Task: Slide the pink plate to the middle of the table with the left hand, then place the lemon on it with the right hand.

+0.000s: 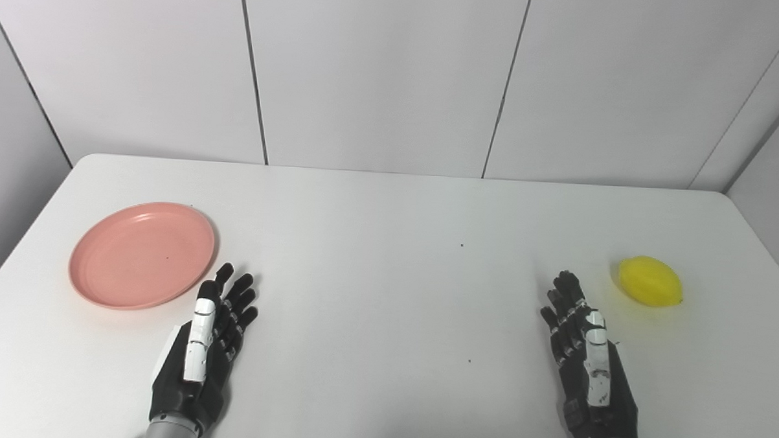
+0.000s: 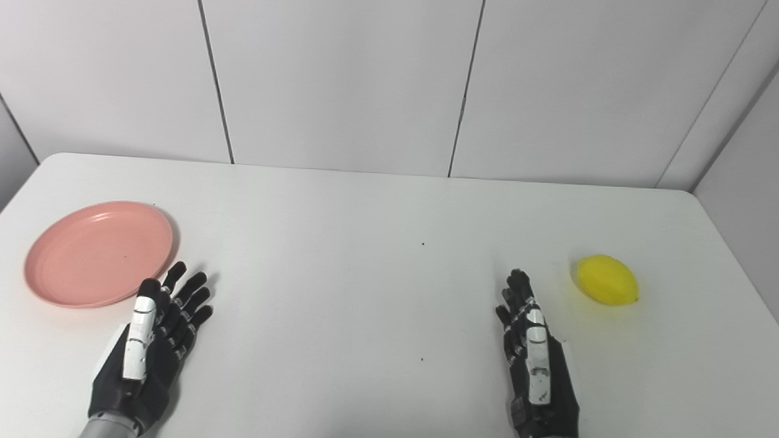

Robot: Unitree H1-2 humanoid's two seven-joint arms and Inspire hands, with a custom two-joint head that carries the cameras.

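A pink plate (image 1: 142, 254) lies flat on the left side of the white table (image 1: 388, 258), with nothing on it. A yellow lemon (image 1: 650, 280) rests on the table at the far right. My left hand (image 1: 207, 339) is open near the front edge, fingers stretched out, its fingertips just right of the plate's right rim without touching it. My right hand (image 1: 585, 355) is also open, fingers extended, a short way left of and nearer than the lemon, holding nothing.
Grey wall panels (image 1: 381, 76) stand behind the table's far edge. The table's left and right edges run close to the plate and the lemon. A few tiny dark specks (image 1: 461, 245) dot the tabletop between the hands.
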